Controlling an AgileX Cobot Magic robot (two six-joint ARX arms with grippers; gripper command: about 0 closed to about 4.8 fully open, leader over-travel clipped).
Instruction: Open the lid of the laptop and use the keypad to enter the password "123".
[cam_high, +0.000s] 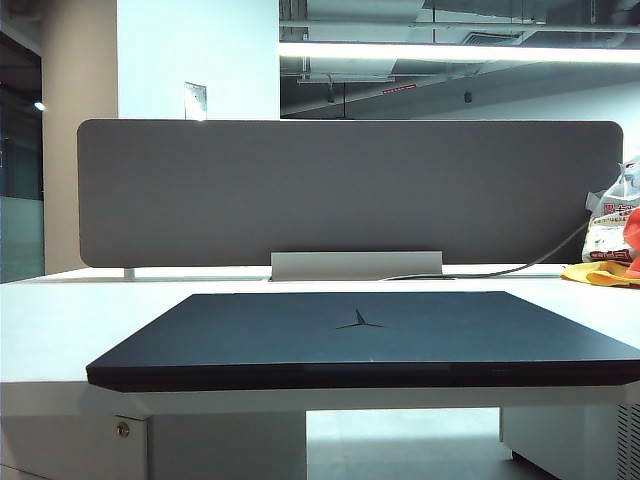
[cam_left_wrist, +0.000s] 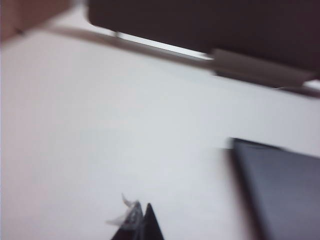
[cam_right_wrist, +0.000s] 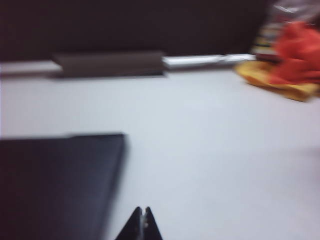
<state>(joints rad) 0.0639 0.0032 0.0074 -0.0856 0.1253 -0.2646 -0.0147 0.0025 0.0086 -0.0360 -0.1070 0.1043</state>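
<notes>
At frame centre, laptop (cam_high: 360, 345) shut, lid (cam_high: 400, 320) down. Left gripper (cam_left_wrist: 145, 222), right gripper (cam_right_wrist: 144, 225) both closed, empty, beside laptop. Next: lift lid.

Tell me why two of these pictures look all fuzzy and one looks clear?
Exterior view: sharp, the closed laptop and its star emblem are crisp, with a bright ceiling light strip glaring above the grey divider. Left wrist view: smeared and soft, the shut left gripper and laptop corner have blurry edges. Right wrist view: equally blurry, the shut right gripper and the red and yellow bag look smudged.
</notes>
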